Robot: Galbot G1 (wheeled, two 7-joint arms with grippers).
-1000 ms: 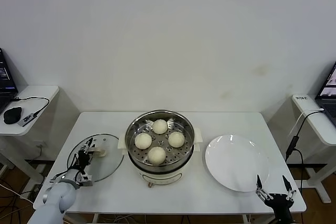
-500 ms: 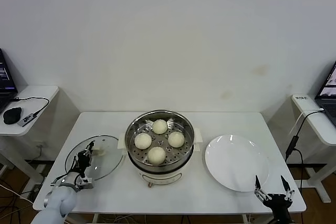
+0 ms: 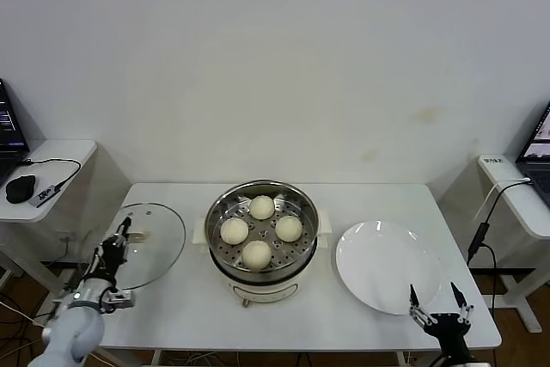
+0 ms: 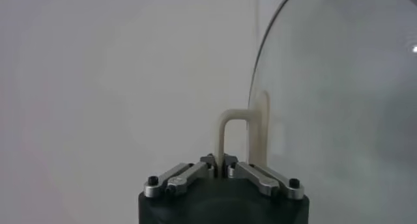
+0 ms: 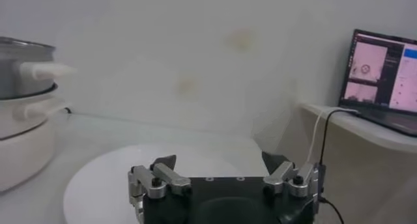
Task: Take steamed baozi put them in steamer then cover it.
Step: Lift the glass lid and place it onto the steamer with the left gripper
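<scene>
The steamer [image 3: 260, 274], a shiny steel pot on a white base, stands mid-table. Four cream-white baozi [image 3: 256, 253] lie on its perforated tray. The cover [image 3: 155, 247], a clear glass lid, is held tilted above the table's left end, left of the pot. My left gripper [image 3: 119, 236] is shut on its cream bar handle. In the left wrist view the jaws [image 4: 223, 165] pinch the handle [image 4: 223, 137], with the glass lid [image 4: 339, 82] behind. My right gripper [image 3: 438, 312] is open and empty at the front right edge; its wrist view shows it [image 5: 221, 167] spread wide.
A white plate [image 3: 387, 266] lies right of the steamer, just beyond my right gripper, and shows in the right wrist view [image 5: 111, 176]. Side tables stand on both sides, the left with a mouse [image 3: 20, 188], the right with a laptop [image 5: 384, 72].
The lid has come up off the table, tilted and shifted left with my left gripper. My right gripper has drifted slightly left along the front edge.
</scene>
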